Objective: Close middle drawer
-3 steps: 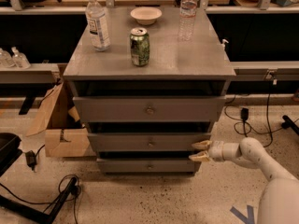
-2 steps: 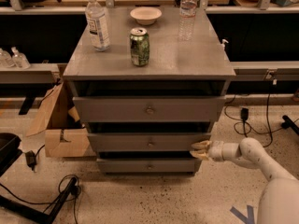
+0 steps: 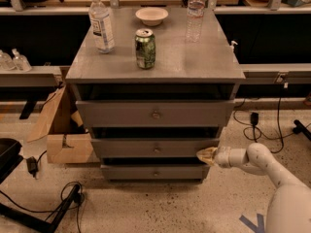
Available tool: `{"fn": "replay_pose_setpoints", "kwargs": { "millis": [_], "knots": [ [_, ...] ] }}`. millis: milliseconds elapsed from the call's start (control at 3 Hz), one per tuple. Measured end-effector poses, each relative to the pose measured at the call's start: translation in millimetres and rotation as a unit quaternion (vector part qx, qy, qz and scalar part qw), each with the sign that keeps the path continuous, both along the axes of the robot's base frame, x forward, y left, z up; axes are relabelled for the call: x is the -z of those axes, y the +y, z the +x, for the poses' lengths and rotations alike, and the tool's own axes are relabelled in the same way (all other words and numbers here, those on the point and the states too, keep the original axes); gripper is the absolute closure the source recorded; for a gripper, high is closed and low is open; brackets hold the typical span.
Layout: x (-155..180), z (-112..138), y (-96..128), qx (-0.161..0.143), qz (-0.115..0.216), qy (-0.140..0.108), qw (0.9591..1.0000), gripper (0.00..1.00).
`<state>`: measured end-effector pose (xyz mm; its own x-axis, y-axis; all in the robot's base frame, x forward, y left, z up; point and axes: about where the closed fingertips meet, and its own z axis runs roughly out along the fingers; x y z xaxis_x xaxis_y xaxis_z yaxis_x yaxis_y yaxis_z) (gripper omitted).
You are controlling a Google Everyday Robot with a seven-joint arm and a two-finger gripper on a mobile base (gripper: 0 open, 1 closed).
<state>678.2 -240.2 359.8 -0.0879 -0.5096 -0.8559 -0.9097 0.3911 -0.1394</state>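
The middle drawer (image 3: pixel 131 148) sits in the grey table (image 3: pixel 194 64), between a bigger drawer (image 3: pixel 116 113) above and a smaller one (image 3: pixel 126 172) below. It is pulled out a little. The gripper (image 3: pixel 201 154) is at the right end of its front, low down, and its fingers look pressed together. A green can (image 3: pixel 145 48), two bottles and a bowl (image 3: pixel 151 15) stand on top.

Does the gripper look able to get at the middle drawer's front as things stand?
Probably yes. The gripper sits at the right end of the middle drawer, at its front panel and seemingly touching it, and nothing stands between them.
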Motion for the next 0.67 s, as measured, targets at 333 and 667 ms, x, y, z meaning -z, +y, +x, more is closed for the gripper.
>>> {"fn": "replay_pose_setpoints", "kwargs": {
  "millis": [333,667],
  "knots": [
    [0,-4,4,-0.019,-0.015,0.005,0.9997,1.00],
    [-32,-36,-33,-0.049,-0.093,-0.015,0.9944,1.00]
  ]
}}
